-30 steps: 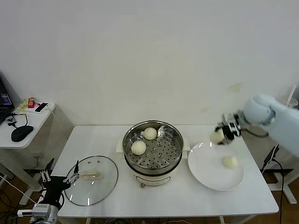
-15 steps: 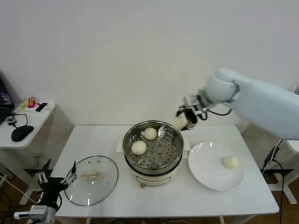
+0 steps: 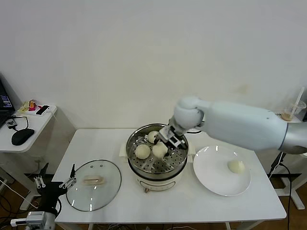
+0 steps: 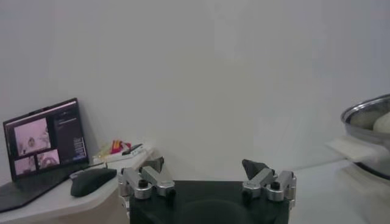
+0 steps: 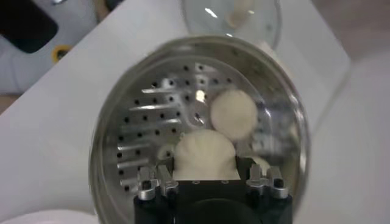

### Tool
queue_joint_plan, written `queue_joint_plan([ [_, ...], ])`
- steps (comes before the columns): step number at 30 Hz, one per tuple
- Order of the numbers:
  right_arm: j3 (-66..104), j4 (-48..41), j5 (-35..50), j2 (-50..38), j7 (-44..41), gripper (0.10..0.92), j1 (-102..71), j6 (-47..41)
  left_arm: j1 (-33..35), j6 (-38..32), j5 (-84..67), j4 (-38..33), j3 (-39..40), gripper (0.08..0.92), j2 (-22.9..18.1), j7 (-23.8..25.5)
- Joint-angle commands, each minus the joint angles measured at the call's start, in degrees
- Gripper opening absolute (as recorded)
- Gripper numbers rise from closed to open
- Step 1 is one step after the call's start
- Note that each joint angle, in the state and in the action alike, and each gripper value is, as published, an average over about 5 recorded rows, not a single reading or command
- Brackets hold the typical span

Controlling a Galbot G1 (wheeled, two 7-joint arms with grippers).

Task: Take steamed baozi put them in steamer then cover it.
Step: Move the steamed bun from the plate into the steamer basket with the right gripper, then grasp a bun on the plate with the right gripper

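The steel steamer stands mid-table on its white base. Two baozi lie on its perforated tray, one at the front left and one at the back. My right gripper reaches into the pot, shut on a third baozi just above or on the tray; the right wrist view shows that baozi between the fingers beside another one. A fourth baozi lies on the white plate. The glass cover lies flat at the table's front left. My left gripper is open, parked beyond that corner.
A side table at the left holds a black mouse and a laptop. A cup with a straw stands far right. The left wrist view shows the steamer's rim off to one side.
My right arm has carried the baozi from above the plate leftward and down into the steamer. The left gripper has drifted slightly left.
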Motion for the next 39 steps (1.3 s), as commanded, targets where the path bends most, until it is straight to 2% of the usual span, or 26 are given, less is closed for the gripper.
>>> queue_joint_plan([
  [1, -2.31, 0.26, -6.15, 2.98, 0.22, 0.631, -1.58, 7.41, -0.04, -0.07, -0.13, 0.27, -0.17, 0.823, -0.12, -0.03],
  [15, -2.98, 1.25, -7.17, 1.79, -1.62, 0.643, -1.82, 10.05, -0.54, -0.11, -0.58, 1.22, -0.18, 0.823, 0.14, -0.06],
  [22, -0.27, 1.36, -9.0, 0.42, -1.3, 0.793, -1.01, 8.16, -0.47, -0.05, -0.57, 1.07, -0.33, 0.823, 0.25, -0.03],
  [26, 2.0, 0.23, -9.24, -0.57, -1.32, 0.821, -0.07, 7.61, -0.54, 0.02, -0.56, 1.0, -0.4, 0.823, 0.43, -0.02],
  [32, 6.75, -2.27, -4.94, -3.35, -1.52, 0.823, 0.93, 0.13, -0.6, 0.26, -0.62, 0.54, -0.33, 0.823, 1.04, 0.03],
  [39, 10.86, -1.79, -0.4, -11.74, -3.35, 0.823, 1.79, -11.49, -1.23, 0.57, -0.97, 0.59, 0.23, 0.823, 2.1, 0.12],
])
